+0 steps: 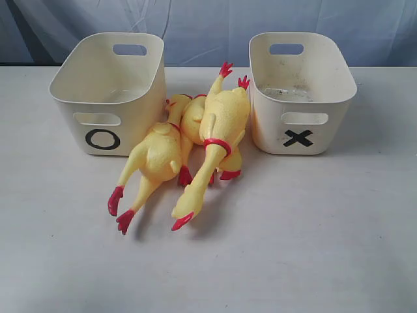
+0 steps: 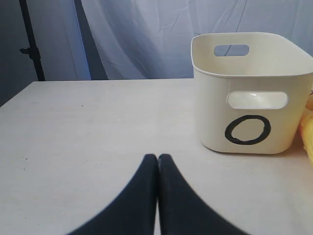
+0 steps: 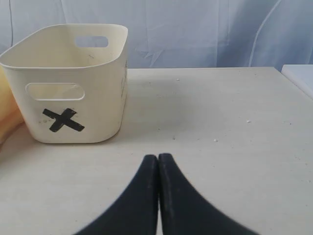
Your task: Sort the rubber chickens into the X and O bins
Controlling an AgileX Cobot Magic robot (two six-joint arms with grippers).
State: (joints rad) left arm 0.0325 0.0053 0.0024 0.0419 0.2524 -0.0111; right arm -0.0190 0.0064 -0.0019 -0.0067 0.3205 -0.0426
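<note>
Three yellow rubber chickens lie piled on the table between the bins: one (image 1: 156, 156) on the left with its red feet toward me, one (image 1: 221, 120) on the right with its head toward me, and one (image 1: 192, 120) half hidden between them. The O bin (image 1: 107, 94) stands left of the pile and the X bin (image 1: 300, 91) right of it; both look empty. No gripper shows in the exterior view. My left gripper (image 2: 157, 157) is shut, empty, near the O bin (image 2: 249, 93). My right gripper (image 3: 157, 156) is shut, empty, near the X bin (image 3: 68, 83).
A pale cloth backdrop hangs behind the table's far edge (image 1: 208, 65). A dark stand pole (image 2: 32, 44) rises beyond the table in the left wrist view. A white surface (image 3: 301, 78) borders the table in the right wrist view.
</note>
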